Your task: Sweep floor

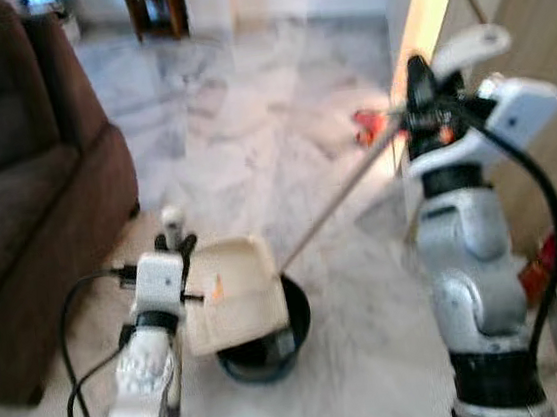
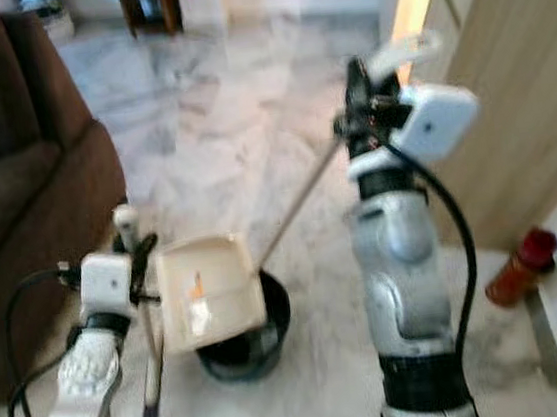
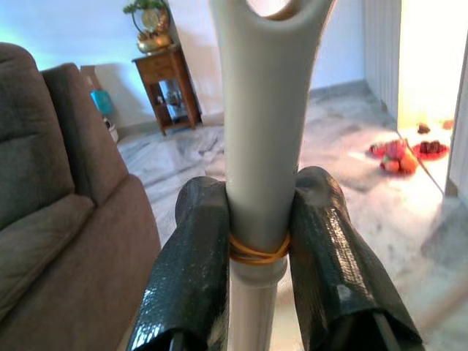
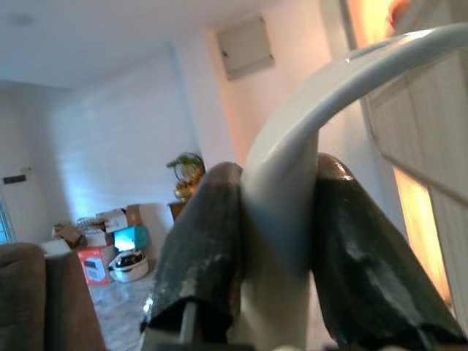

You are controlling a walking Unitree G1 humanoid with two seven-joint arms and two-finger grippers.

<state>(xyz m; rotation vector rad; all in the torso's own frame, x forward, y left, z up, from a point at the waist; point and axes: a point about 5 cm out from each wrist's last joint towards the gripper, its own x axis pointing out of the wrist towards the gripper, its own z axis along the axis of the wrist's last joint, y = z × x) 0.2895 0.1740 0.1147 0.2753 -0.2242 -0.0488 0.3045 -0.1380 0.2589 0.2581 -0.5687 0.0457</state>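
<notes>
So the robot's standing on a marble floor [image 1: 250,131] with a tool in each arm. The left gripper [image 3: 263,241] is pinched tight around a pale grey broom handle [image 3: 267,110], fingers [image 3: 194,270] pressed on either side of it, right where an orange rubber band [image 3: 257,252] wraps the shaft. In the head views that handle stands roughly upright, low on the robot's left, and the cream dustpan [image 1: 233,294] tilts over a dark round bin [image 1: 269,345] sitting on the floor just in front of the robot. There's a small orange speck inside the pan.

The right gripper [image 4: 274,241] is up high on the right, clamped on the curved white top of the dustpan handle [image 4: 307,110], one finger each side. From there the dustpan's stick [image 1: 343,196] slants down and to the left, and its low end joins the pan. Can't make out the bristles, it's all a bit blurry.

Off to the left is a brown sofa [image 1: 25,187]. A wooden side table [image 3: 164,84] with a gold pot on it stands by the far wall. On the right there's a beige cabinet [image 2: 527,90], and a red bottle [image 2: 517,267] on the floor near its base. A couple of red plates [image 3: 409,153] with stuff on them sit further back on the floor in a sunlit patch
</notes>
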